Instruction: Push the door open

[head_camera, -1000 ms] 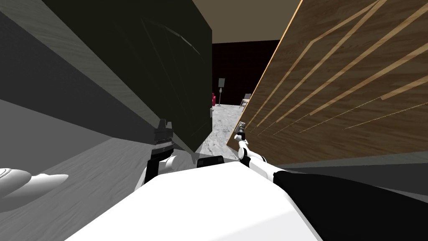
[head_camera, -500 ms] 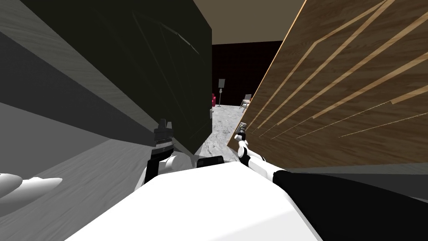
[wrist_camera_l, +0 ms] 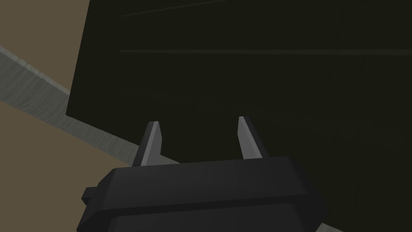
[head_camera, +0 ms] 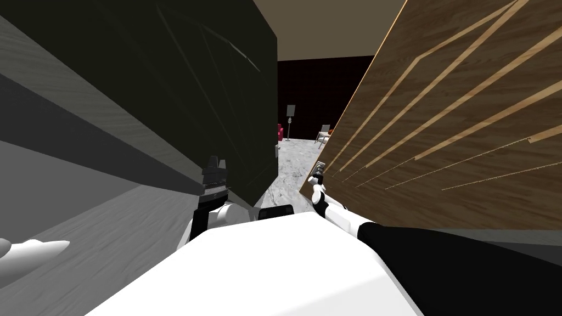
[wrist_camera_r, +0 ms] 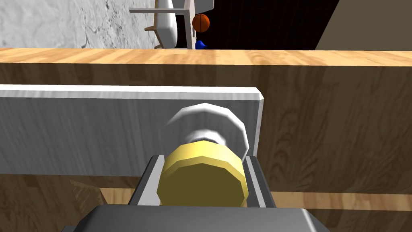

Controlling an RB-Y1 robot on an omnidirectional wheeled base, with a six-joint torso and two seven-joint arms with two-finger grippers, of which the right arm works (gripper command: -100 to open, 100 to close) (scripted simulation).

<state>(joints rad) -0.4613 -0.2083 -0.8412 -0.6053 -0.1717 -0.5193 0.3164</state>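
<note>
A brown wooden door (head_camera: 439,109) with pale diagonal stripes stands ajar on my right. Its yellow round knob (wrist_camera_r: 201,177) sits on a grey plate (wrist_camera_r: 100,133) near the door's edge. My right gripper (wrist_camera_r: 201,161) is shut on that knob, one finger pressed to each side; the head view places this gripper (head_camera: 316,171) at the door's lower edge. A dark panel (head_camera: 219,82) stands on my left. My left gripper (wrist_camera_l: 199,123) is open just in front of it, nothing between its fingers, and appears in the head view (head_camera: 215,163) too.
Between the dark panel and the wooden door a gap opens onto a marble floor (head_camera: 291,159). Beyond it stand a floor lamp (head_camera: 290,118), a red seat (head_camera: 280,131) and a chair (head_camera: 324,133) with an orange ball (wrist_camera_r: 200,22). A white object (head_camera: 27,255) lies low left.
The wooden door's free edge has swung a little further right and away, widening the gap. The white object at the low left has slid toward the picture's edge as my view shifted.
</note>
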